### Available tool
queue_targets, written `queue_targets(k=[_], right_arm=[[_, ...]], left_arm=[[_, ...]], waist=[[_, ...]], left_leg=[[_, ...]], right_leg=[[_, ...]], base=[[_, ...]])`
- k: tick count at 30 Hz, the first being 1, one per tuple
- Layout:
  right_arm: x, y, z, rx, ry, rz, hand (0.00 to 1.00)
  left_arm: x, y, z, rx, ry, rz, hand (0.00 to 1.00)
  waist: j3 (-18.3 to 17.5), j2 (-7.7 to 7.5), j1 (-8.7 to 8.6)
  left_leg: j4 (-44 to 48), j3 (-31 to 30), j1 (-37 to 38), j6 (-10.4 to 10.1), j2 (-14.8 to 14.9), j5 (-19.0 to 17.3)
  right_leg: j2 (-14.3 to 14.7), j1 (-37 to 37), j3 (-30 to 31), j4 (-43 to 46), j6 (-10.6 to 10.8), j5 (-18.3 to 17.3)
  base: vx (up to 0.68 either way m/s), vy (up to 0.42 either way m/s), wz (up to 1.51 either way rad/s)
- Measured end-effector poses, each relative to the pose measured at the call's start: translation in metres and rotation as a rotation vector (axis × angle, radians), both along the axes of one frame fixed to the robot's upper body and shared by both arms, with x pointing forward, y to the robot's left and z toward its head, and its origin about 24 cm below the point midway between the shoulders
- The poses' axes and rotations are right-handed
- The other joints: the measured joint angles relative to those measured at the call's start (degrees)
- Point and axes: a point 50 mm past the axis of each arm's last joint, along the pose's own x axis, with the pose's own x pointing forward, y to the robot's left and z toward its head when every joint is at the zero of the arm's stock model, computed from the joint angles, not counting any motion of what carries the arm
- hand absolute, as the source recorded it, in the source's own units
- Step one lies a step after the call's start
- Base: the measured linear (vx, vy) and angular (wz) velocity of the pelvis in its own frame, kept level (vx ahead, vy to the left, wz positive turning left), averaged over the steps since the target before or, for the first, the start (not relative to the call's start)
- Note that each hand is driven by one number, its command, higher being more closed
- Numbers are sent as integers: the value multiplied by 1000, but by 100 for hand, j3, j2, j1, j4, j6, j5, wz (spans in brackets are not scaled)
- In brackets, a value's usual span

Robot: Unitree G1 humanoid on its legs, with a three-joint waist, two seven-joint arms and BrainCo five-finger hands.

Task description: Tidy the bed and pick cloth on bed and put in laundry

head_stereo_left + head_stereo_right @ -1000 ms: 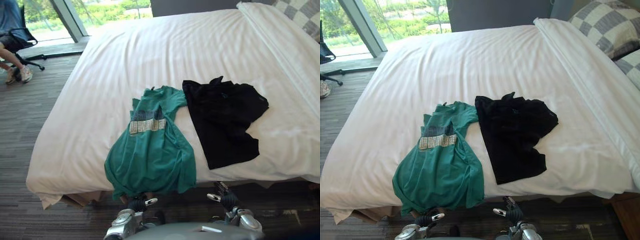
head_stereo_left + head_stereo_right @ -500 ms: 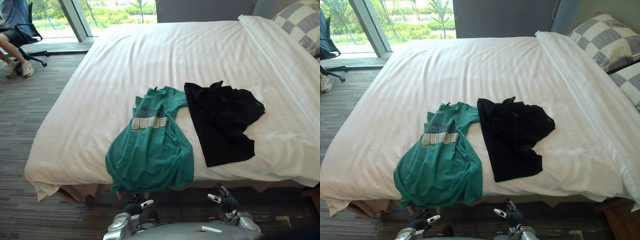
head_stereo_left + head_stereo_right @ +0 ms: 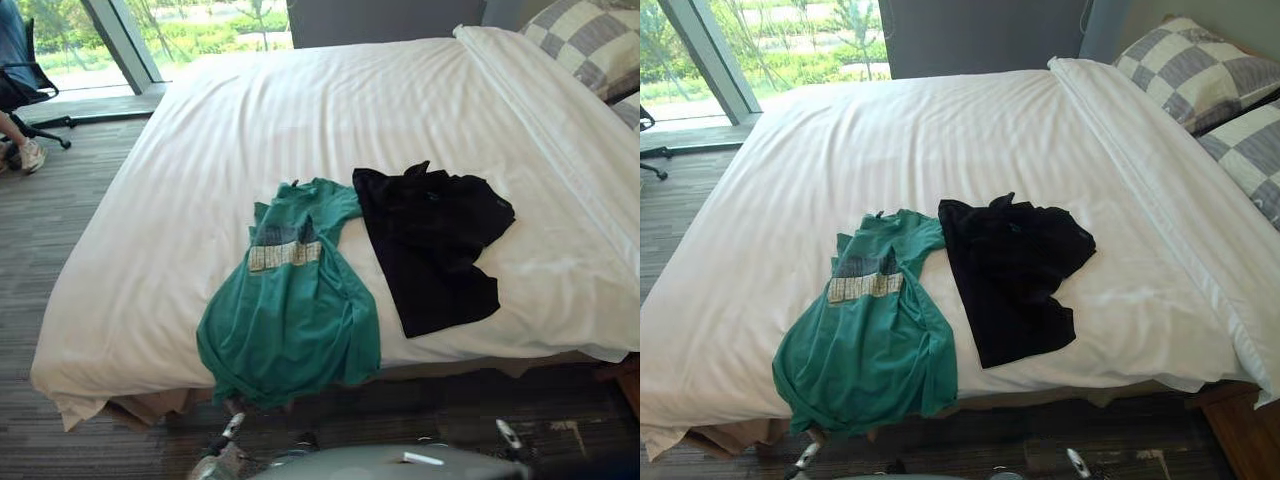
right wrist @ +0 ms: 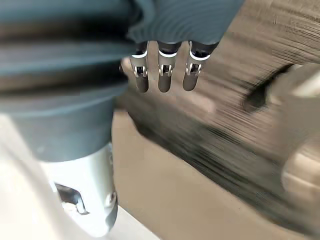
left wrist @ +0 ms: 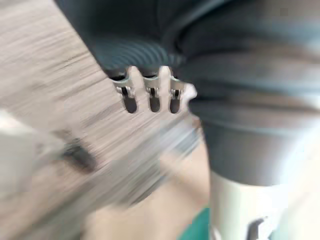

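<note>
1 wide white-sheeted bed (image 3: 940,130); 1 green cotton T-shirt (image 3: 865,345); 1 black crumpled garment (image 3: 1010,270); 2 grey-and-white checked pillows (image 3: 1195,70).

View edges cut off the seated person (image 3: 10,45), the checked pillow (image 3: 585,40), the left hand (image 3: 228,428) and the right hand (image 3: 508,436)

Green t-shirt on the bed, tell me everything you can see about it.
The green t-shirt is soft, wrinkled fabric with a pale printed band across the chest. It lies spread out, print up, on the white bed at its near edge, with the collar toward the far side and the hem drooping over that edge. One sleeve meets the black garment lying beside it on the robot's right. Nothing holds it.
</note>
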Motion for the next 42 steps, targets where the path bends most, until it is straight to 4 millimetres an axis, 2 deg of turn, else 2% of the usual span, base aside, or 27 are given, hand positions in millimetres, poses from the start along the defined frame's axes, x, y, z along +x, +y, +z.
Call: queue_targets(k=[2, 4, 6, 9, 11, 13, 14, 15, 16, 17, 19, 21, 24, 25, 26, 27, 30, 31, 33, 37, 42], right_arm=[[-2, -20, 9, -52, -41, -82, 0], [-7, -51, 27, -156, -92, -171, 0], [-8, -69, 40, -235, -130, -206, 0], [-4, -91, 61, -358, -188, -221, 0], [2, -105, 81, -466, -221, -187, 0], [13, -121, 106, -595, -248, -120, 0], [16, -125, 113, -628, -250, -99, 0], [21, -131, 125, -688, -262, -63, 0], [29, -136, 137, -739, -278, -23, 0], [38, -141, 149, -794, -290, 35, 0], [50, -144, 161, -845, -312, 100, 0], [57, -143, 167, -879, -322, 151, 0], [78, -129, 169, -898, -364, 254, 0], [108, -112, 179, -936, -423, 384, 0], [115, -107, 181, -947, -433, 415, 0], [144, -82, 191, -985, -497, 557, 0], [176, -40, 191, -973, -541, 764, 0], [181, -29, 187, -956, -529, 833, 0], [186, -20, 183, -932, -511, 902, 0], [190, -12, 176, -873, -473, 964, 0], [199, 0, 187, -897, -502, 1061, 0]], left_arm=[[2, 25, 12, 56, -56, 89, 0], [-2, 59, 30, 142, -134, 199, 0], [-1, 74, 40, 191, -192, 225, 0], [16, 90, 59, 279, -303, 178, 0], [24, 106, 82, 399, -380, 136, 0], [37, 130, 120, 567, -473, 70, 0], [41, 136, 131, 610, -500, 45, 0], [50, 148, 155, 696, -551, -18, 0], [59, 156, 177, 771, -593, -89, 0], [65, 161, 194, 830, -626, -149, 0], [70, 164, 205, 877, -656, -199, 0], [74, 159, 213, 927, -717, -246, 0], [100, 133, 225, 982, -795, -384, 0], [112, 115, 224, 985, -796, -450, 0], [114, 111, 223, 982, -796, -463, 0], [126, 92, 215, 933, -791, -545, 0], [142, 63, 195, 849, -737, -696, 0], [147, 55, 189, 820, -712, -745, 0], [154, 48, 185, 802, -677, -816, 0], [162, 43, 179, 785, -603, -942, 0], [177, 40, 172, 798, -496, -1083, 0]], waist=[[-1, 2, 12], [-194, -19, 18], [-312, -17, 89], [-367, -31, 149], [-469, -83, 165], [-609, -125, 216], [-663, -100, 233], [-724, -181, 254], [-791, -163, 268], [-807, -227, 260], [-873, -211, 262], [-872, -243, 235], [-843, -271, 194], [-820, -239, 134], [-809, -228, 130], [-747, -171, 100], [-666, -137, -36], [-618, -146, -58], [-545, -154, -78], [-538, -155, -165], [-514, -121, -214]], left_leg=[[0, 76, 56, -7, 3, 5], [-5, 231, 67, -6, 4, 3], [-21, 326, 64, -4, 5, 1], [-30, 351, 61, 21, 5, -60], [-33, 345, 60, 38, -14, -87], [-35, 348, 54, 60, -22, -140], [-35, 347, 54, 59, -24, -142], [-35, 344, 39, 59, -28, -142], [-34, 333, 24, 51, -34, -140], [-33, 321, -24, 39, -44, -132], [-28, 316, -53, 48, -65, -113], [-10, 275, -46, 53, -92, -117], [5, 215, -18, 57, -100, -117], [5, 265, 29, 57, -103, -117], [5, 294, 47, 57, -102, -117], [5, 372, 120, 58, -89, -117], [5, 378, 158, 57, -45, -117], [5, 402, 164, 57, -23, -117], [4, 425, 155, 57, -3, -117], [4, 495, 91, 58, -12, -120], [6, 519, 2, 59, -8, -119]], right_leg=[[-15, 60, -2, 0, 0, 0], [-13, 91, -4, -27, 0, 0], [-7, 98, -9, -46, 0, -1], [-3, 143, -87, -47, -27, -66], [-10, 173, -152, -40, -60, -133], [-10, 171, -150, -33, -60, -168], [-11, 171, -148, -32, -68, -177], [-10, 157, -147, -33, -76, -185], [-12, 148, -146, -34, -80, -187], [-15, 106, -140, -34, -79, -186], [-26, 69, -124, -30, -78, -182], [-40, 71, -111, -32, -78, -182], [-34, 34, 157, -30, -79, -182], [-34, 28, 310, -28, -79, -181], [-34, 28, 344, -27, -79, -181], [-22, 28, 483, -25, -78, -180], [20, 12, 571, -1, -78, -177], [47, -21, 646, 9, -77, -170], [73, -51, 690, 9, -72, -153], [67, -181, 813, 10, -73, -122], [80, -283, 985, 1, -102, -58]], base=[[78, 5, 2], [69, 0, 4], [23, -4, 0], [-23, -15, 12], [-49, -19, 15], [-12, -11, 4], [0, 0, 0], [0, 0, 0], [46, -10, 2], [39, -7, 2], [52, 3, -1], [85, 8, 2], [69, 19, 4], [13, 15, -16], [-2, 7, -40], [-23, -11, -36], [-35, -28, -21], [-33, -32, -18], [-39, -29, -16], [-13, -4, -14], [-2, 4, -8]])
